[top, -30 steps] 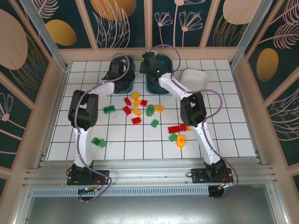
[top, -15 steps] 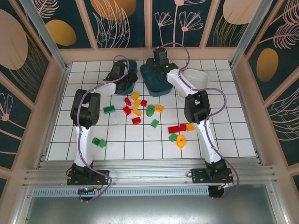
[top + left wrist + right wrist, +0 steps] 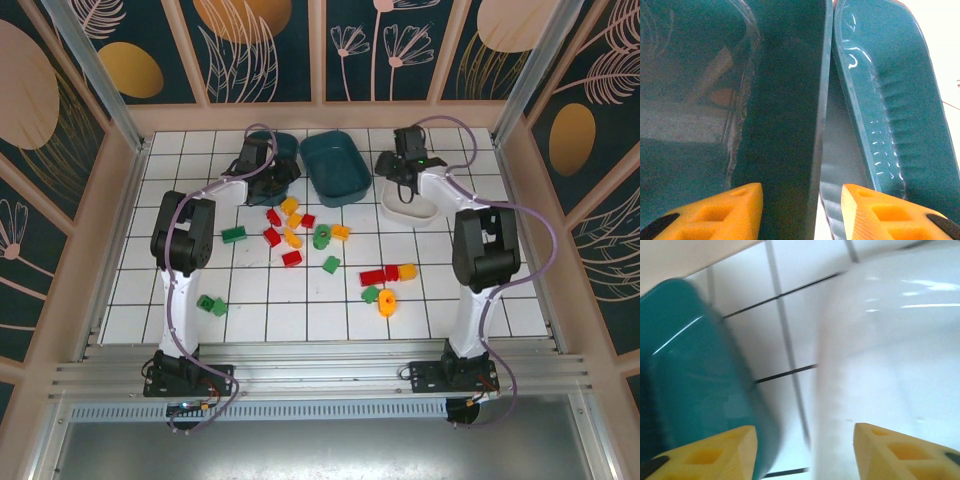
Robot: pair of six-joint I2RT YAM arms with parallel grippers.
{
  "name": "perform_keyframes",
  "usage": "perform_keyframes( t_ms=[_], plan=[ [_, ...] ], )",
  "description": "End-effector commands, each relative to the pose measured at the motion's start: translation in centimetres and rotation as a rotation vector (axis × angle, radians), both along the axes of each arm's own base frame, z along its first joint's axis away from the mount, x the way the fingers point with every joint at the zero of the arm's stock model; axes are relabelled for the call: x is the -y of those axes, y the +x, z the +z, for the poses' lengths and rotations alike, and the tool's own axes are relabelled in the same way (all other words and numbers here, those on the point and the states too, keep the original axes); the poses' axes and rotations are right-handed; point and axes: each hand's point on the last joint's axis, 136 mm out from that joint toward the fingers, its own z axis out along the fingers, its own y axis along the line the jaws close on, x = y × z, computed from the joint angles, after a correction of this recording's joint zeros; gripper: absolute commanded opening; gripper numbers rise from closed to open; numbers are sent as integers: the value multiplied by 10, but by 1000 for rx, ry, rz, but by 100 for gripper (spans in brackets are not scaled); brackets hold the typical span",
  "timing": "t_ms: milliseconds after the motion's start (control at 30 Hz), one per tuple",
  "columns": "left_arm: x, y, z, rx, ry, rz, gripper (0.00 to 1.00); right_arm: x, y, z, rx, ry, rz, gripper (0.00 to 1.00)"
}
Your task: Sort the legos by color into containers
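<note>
So, top view first: the three containers sit in a row along the upper part of the tiled table (image 3: 480, 290). The left teal tub (image 3: 288, 150) is upper left of centre, the middle teal tub (image 3: 335, 165) is just beside it on the right, and the white tub (image 3: 415, 212) is further right and a touch lower.

The left gripper (image 3: 270, 175) hangs over the near right part of the left teal tub. On its wrist cam the two orange fingertips (image 3: 715, 217) stand moderately apart with nothing between them, just the tub's dark wall and the neighbouring tub's rim behind.

The right gripper (image 3: 405, 172) is over the upper left edge of the white tub. That wrist cam is blurry, but the jaws are parted about the same and hold nothing. It has teal tub at the frame's left, white tub at the right and bare tile between.

The legos (image 3: 300, 235) I can see are out on the tiles below the tubs:
- a red and yellow bunch mid-frame with a couple of green ones mixed in
- one green brick (image 3: 233, 235) off to the left
- a green pair (image 3: 211, 305) at lower left
- a red, yellow and green group (image 3: 385, 283) lower right of centre

Can't tell what's inside the left teal tub, the arm covers it
</note>
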Motion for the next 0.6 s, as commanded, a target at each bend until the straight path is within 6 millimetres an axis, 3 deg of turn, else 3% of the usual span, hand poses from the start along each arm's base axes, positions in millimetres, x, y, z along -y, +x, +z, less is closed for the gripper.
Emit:
perform_keyframes(
  t_ms=[0,133,233,400,567],
  plan=[
    [-12,-2,38,53,-18,3,46,13,-3,-10,-2,-15,-13,44],
    [-41,-2,63,100,-13,45,48,38,5,-23,-29,-15,-47,34],
    [-73,1,57,87,24,111,49,46,18,-41,-62,-19,-49,30],
    [-98,4,25,27,169,156,45,21,33,-70,-112,42,42,29],
    [-97,5,-1,-24,186,139,41,-12,43,-71,-95,106,142,29]
  ],
)
